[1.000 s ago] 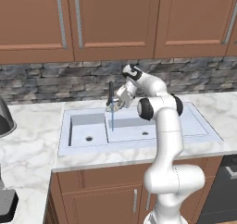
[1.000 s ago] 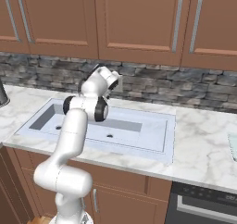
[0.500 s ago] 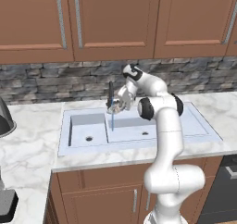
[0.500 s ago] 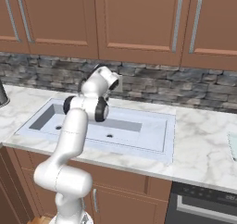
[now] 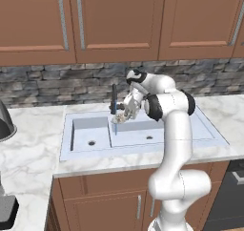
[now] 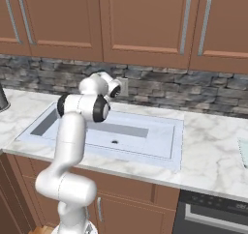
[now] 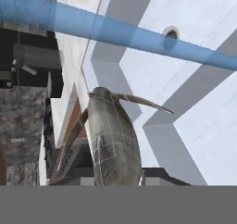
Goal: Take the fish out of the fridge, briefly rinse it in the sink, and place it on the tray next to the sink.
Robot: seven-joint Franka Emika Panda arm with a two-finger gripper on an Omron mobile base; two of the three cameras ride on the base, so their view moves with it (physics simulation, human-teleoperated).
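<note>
Two basins make up the pale blue-grey rectangular sink point(image 5: 143, 132), sunk into the white marbled counter point(image 5: 33, 153), and nothing about them has changed since the earlier frames. The white arm has shifted its pose over the divider since a second ago, its pincer point(image 5: 121, 116) still beside the thin black faucet point(image 5: 114, 99) at the back edge. A thin blue stream of water point(image 5: 115, 128) still drops from the spout into the right basin, just beside the divider.

From the hand view, the small tan-grey elongated fish point(image 7: 112, 137) stands out of the pincer at six o'clock, its smooth tapered body faintly lined, with thin brown fins curving off toward three and eight o'clock. The pincer is closed on the fish, holding it over the sink just short of the blue stream point(image 7: 120, 33), which crosses the upper part of that view. A round drain point(image 7: 171, 32) lies at one o'clock.

Rough grey stone tiles point(image 6: 160, 88) line the wall under brown wooden cabinets point(image 6: 145, 20) with slim metal handles.
</note>
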